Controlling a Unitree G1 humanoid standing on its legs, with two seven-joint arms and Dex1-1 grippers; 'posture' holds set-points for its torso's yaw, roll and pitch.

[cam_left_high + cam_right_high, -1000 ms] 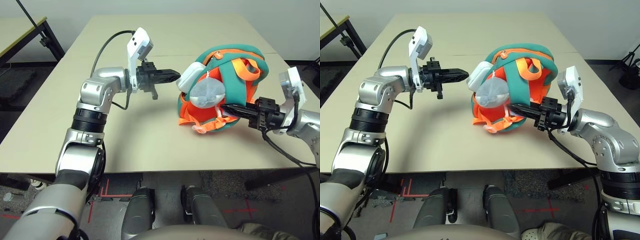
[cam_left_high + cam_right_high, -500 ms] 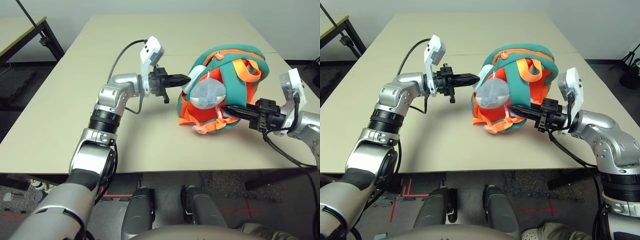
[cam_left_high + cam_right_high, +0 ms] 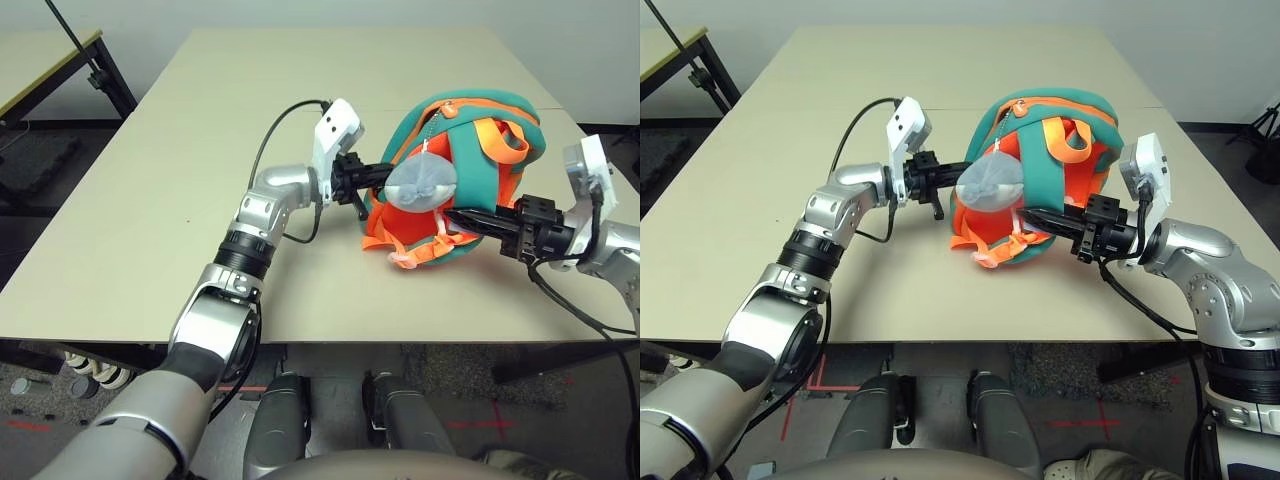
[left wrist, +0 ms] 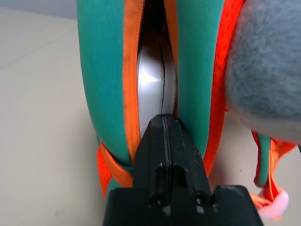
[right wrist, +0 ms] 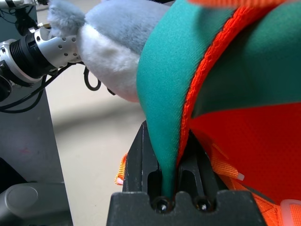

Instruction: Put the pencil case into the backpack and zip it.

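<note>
- The backpack [image 3: 470,170], teal and orange, sits on the tan table [image 3: 150,200], well toward the robot's right half, with its orange straps facing the camera.
- A grey-and-white plush toy [image 3: 422,185] hangs against the front of the backpack, just above the orange mesh.
- The left gripper [image 4: 162,123] points level toward the bag's open side; its two black fingers are pressed together with nothing between them.
- In the left wrist view, the closed tips sit at the mouth of the opening, between the teal, orange-trimmed lips.
- The pencil case [image 4: 153,89] stands on edge inside that slot, white and smooth, directly ahead of the left gripper's tips and touching or almost touching them; most of it is already within the bag.
- The right gripper [image 5: 164,141] reaches in from the opposite side, low on the bag.
- Its fingers are clamped on a fold of teal fabric with orange trim, an edge of the backpack.
</note>
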